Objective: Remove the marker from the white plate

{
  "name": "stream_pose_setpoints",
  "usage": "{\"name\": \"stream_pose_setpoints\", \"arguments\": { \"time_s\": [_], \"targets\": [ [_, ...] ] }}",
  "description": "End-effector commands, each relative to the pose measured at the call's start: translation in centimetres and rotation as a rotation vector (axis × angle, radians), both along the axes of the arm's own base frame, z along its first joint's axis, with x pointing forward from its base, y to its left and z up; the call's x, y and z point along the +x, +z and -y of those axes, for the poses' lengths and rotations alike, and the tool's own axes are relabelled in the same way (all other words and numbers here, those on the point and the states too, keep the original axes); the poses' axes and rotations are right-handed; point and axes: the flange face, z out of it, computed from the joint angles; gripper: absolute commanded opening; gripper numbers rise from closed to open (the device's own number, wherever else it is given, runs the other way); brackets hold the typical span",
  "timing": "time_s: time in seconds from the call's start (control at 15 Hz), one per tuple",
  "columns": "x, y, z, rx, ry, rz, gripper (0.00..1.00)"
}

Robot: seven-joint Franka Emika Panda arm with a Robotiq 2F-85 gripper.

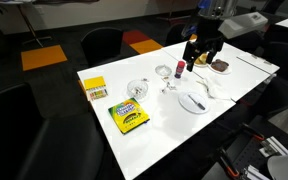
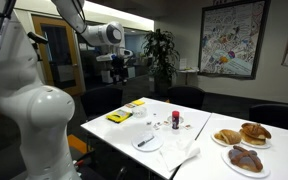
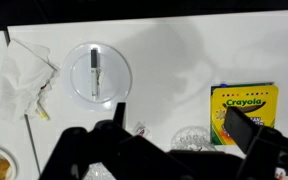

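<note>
The marker (image 3: 94, 72), a slim dark stick, lies across the middle of the white plate (image 3: 112, 60) on the white table. Both also show in the exterior views: marker (image 1: 195, 101) on plate (image 1: 187, 106), and marker (image 2: 145, 141) on plate (image 2: 154, 146). My gripper (image 3: 182, 120) is open and empty. It hangs high above the table, well clear of the plate, in both exterior views (image 1: 202, 47) (image 2: 119, 68).
A yellow crayon box (image 3: 243, 110) (image 1: 128, 117), a clear glass dish (image 3: 189, 138) (image 1: 137, 89), a small pink-red bottle (image 1: 179, 68) (image 2: 176, 119) and a crumpled napkin (image 3: 24, 78) (image 1: 209, 88) surround the plate. A white plate with brown food (image 1: 220, 65) and pastry plates (image 2: 242, 134) sit at one end.
</note>
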Motion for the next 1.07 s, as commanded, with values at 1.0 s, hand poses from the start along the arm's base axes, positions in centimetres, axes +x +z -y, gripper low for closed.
{"name": "stream_pose_setpoints", "arguments": {
  "time_s": [1.0],
  "targets": [
    [-7.4, -12.6, 7.1, -0.017, -0.182, 0.071, 1.0]
  ]
}}
